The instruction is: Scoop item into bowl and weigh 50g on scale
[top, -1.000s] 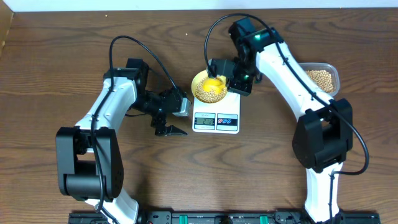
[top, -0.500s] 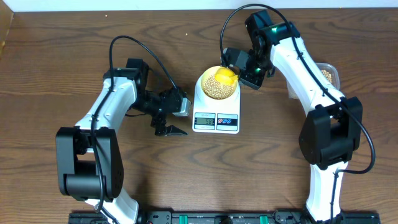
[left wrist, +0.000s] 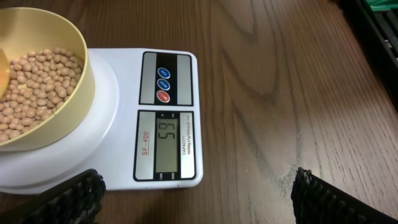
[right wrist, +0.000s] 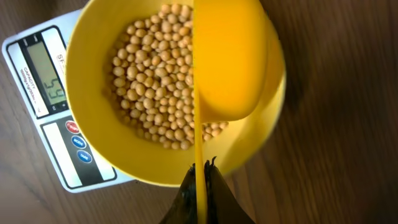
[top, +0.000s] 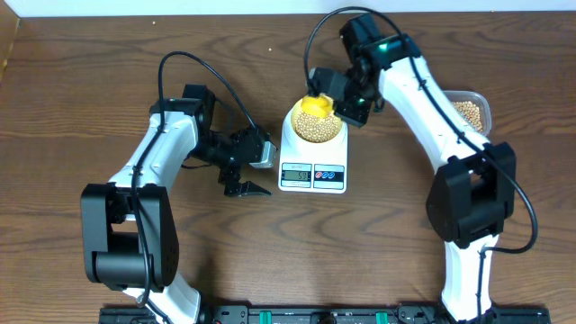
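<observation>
Scale (top: 312,171), overhead: display digits too small to read.
Bowl (left wrist: 74,81), left wrist: cut by left edge.
Clear tub (top: 474,111): partly hidden behind right arm (top: 423,97).
Beans (right wrist: 149,81), right wrist: some hidden under scoop (right wrist: 227,62).
Right gripper (right wrist: 200,180): cut by bottom edge.

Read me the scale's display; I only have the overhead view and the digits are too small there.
Observer: In the left wrist view the display on the scale reads 59.
Operator: Report what the scoop carries.
Observer: The right wrist view shows the yellow scoop over the bowl, and the face it shows has no beans on it.
Operator: Confirm the grip.
Observer: The scoop's handle runs edge-on down into the shut right jaws.
</observation>
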Controlling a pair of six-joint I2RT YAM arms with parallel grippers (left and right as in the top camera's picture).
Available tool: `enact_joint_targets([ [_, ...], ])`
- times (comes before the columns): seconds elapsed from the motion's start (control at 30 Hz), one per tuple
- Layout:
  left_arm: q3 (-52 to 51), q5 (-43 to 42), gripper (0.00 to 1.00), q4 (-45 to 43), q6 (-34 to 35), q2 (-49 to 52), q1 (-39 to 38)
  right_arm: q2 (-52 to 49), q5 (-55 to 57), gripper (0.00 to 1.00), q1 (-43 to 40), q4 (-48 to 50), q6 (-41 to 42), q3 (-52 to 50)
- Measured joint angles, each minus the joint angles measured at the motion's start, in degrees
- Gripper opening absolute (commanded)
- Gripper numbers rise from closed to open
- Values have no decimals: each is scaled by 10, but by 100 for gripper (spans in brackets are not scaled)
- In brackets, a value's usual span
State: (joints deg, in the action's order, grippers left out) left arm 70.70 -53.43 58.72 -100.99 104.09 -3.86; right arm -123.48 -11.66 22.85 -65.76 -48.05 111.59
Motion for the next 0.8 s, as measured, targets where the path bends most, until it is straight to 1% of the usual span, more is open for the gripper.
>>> enact_joint_targets([
  [0.27, 0, 0, 98, 0, 0, 0, 0, 0, 26, 1, 11, -23, -5, 0],
  [0.47, 0, 0, 98, 0, 0, 0, 0, 0, 50, 1, 11, 7, -14, 0],
  [0.8, 0, 0, 98, 0, 0, 0, 0, 0, 64, 1, 14, -24, -18, 0],
])
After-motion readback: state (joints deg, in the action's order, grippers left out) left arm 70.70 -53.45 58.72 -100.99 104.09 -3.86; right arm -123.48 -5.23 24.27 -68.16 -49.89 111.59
